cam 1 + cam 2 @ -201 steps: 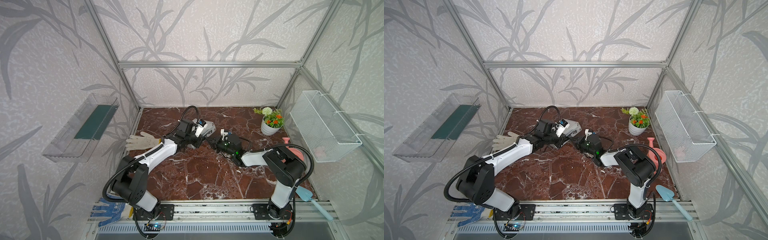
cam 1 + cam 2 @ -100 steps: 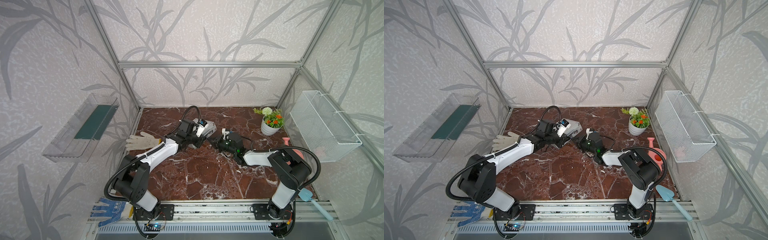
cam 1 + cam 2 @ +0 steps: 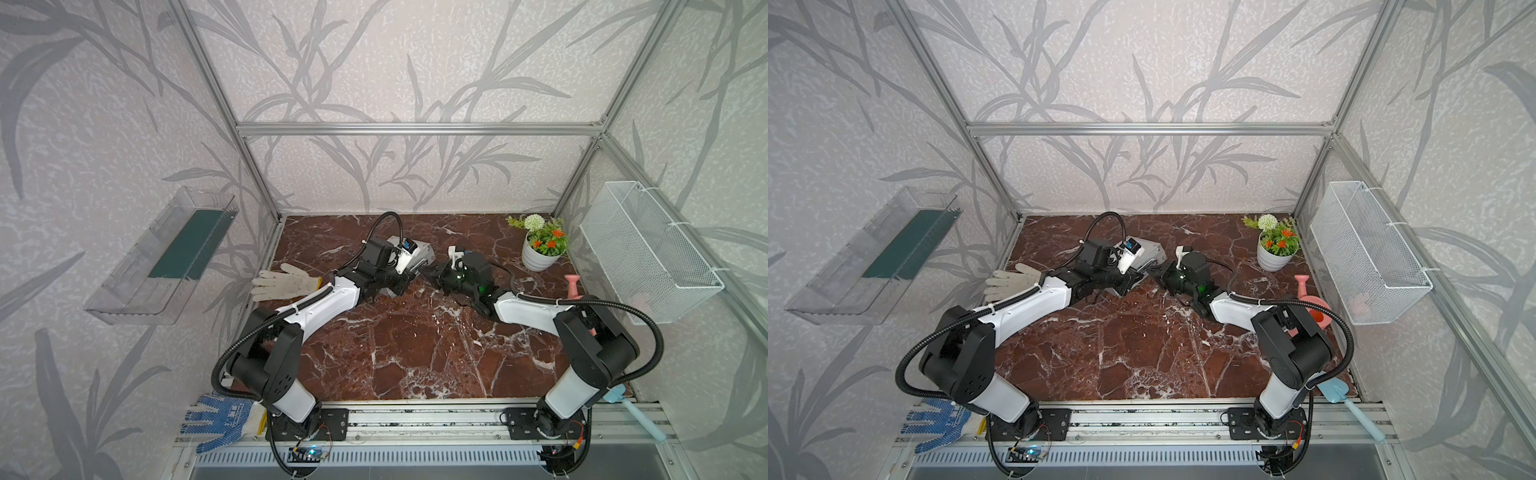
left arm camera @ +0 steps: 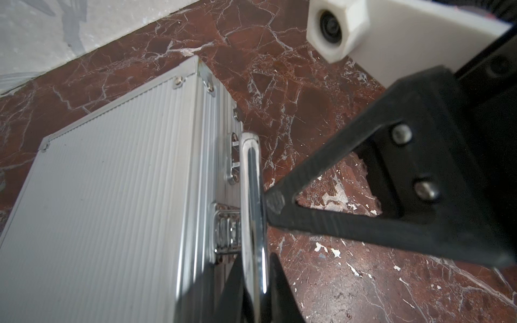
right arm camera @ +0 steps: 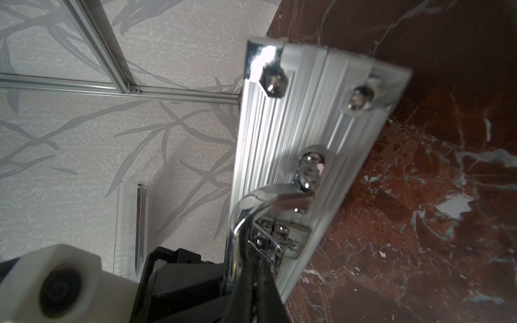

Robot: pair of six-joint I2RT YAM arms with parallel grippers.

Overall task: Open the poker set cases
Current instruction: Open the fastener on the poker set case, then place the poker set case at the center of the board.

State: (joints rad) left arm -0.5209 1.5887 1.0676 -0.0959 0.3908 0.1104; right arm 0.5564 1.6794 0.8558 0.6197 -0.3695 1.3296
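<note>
Silver ribbed poker case [image 4: 112, 195] — lid shut — on marble table [image 3: 415, 353], rear-centre.

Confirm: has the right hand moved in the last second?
Yes. Against the flower pot, the right hand has shifted toward the back wall, now nearer level with the pot, tip at the case.

A lab test booth: aluminium frame [image 3: 415, 129], leaf-print wall panels [image 3: 415, 62], marble-look tabletop [image 3: 415, 353], mounting rail [image 3: 415, 422]
</note>
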